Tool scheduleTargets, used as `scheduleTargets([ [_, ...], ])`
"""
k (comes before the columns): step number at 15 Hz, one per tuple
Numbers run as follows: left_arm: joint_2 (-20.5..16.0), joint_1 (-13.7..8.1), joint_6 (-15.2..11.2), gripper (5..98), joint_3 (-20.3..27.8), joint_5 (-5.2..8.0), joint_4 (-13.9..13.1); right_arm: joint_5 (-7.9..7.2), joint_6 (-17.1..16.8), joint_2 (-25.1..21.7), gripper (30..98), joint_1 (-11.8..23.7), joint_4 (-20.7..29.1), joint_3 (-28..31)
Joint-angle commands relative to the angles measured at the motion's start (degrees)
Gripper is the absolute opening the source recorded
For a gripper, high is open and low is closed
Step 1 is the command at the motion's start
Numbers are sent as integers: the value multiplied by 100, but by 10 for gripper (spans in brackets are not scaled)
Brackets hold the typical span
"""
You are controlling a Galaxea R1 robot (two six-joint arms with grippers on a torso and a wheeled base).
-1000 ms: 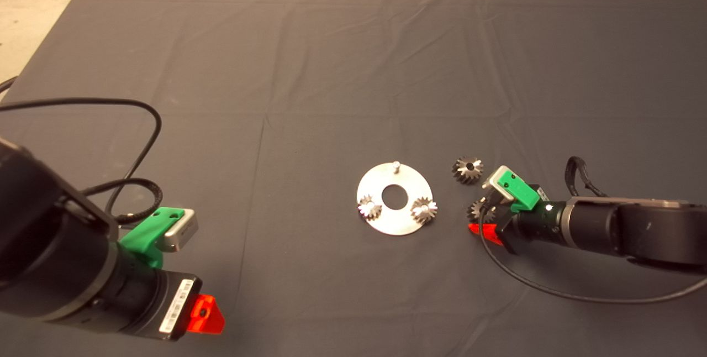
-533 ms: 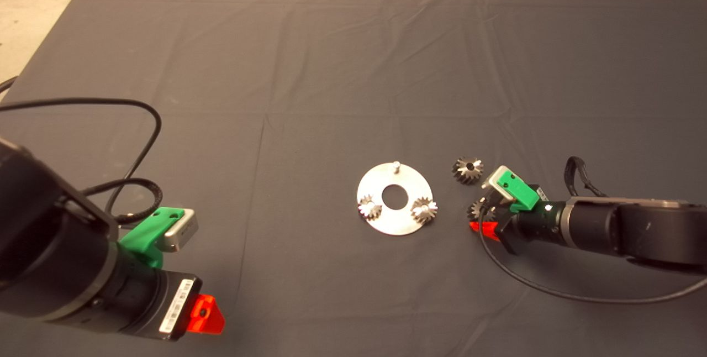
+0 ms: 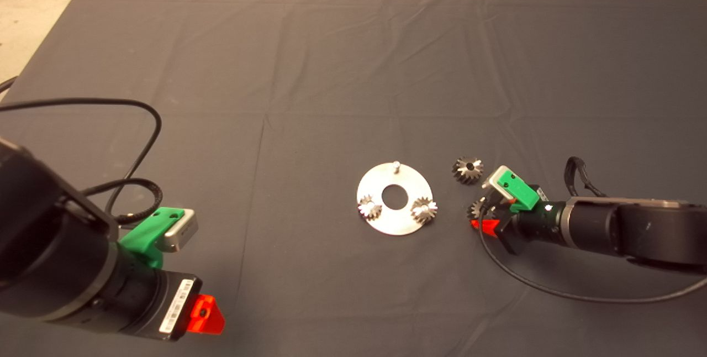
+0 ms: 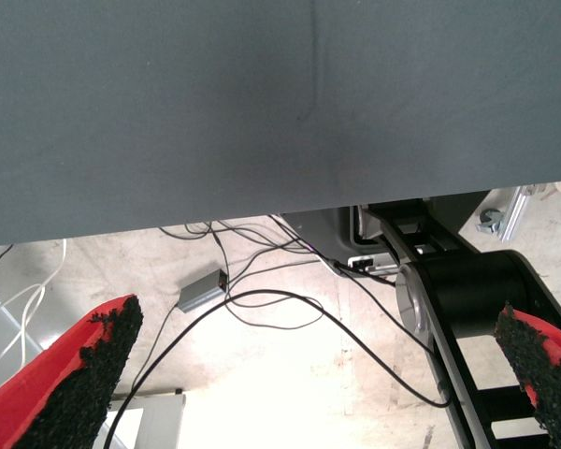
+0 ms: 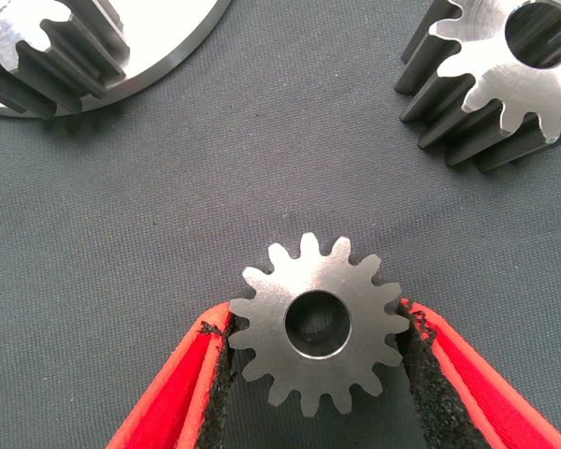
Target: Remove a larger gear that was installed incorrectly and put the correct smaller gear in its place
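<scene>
**Visitor:** What is the right gripper (image 5: 318,351) doing, low on the mat to the right of the round steel plate (image 3: 393,222)?

**Technician:** It brackets the smaller gear (image 5: 318,325), which lies flat on the mat (image 3: 331,69) with its bore up. From the wrist camera the black pads (image 5: 215,360) sit right at the tooth tips on both sides; it looks clamped, or a hair short of it.

**Visitor:** And the larger gear (image 3: 468,170)?

**Technician:** Already off the plate, resting on the mat just beyond the gripper, toward the far side. The plate's far pin (image 3: 396,166) stands bare.

**Visitor:** So what makes this step go well?

**Technician:** My guess: squeeze evenly across the gear's width so the pads seat on the teeth, not on one tip. Lift straight up so it stays level. Then the bore has to come down squarely over that thin pin; a tilt would likely jam it or knock the plate.

**Visitor:** What does the plate carry now?

**Technician:** Two shiny small gears, one at its near left (image 3: 369,208) and one at its near right (image 3: 424,210), each on its own post. The middle is an open hole. The new gear must also slip down clear of those neighbours.

**Visitor:** And the left gripper (image 3: 205,314)?

**Technician:** Parked at the near left edge, fingers (image 4: 75,374) spread wide, holding nothing.
</scene>
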Motion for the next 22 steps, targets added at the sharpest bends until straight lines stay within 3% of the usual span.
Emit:
scheduleTargets([
  [1, -29, 1, 5, 978, 61, 37, -59, 22, 38, -37, 437, 17, -133, -20],
  [9, -29, 9, 5, 978, 61, 37, -59, 28, 38, -46, 418, -1, -133, 24],
  [15, -29, 9, 5, 978, 61, 37, -59, 5, 113, -187, 404, 61, -133, 521],
  [18, -38, 9, 5, 978, 61, 37, -59, -125, 125, -178, 403, 164, -124, 883],
  [22, -38, 9, 5, 978, 61, 98, -65, -303, 319, -134, 403, 388, -115, 888],
])
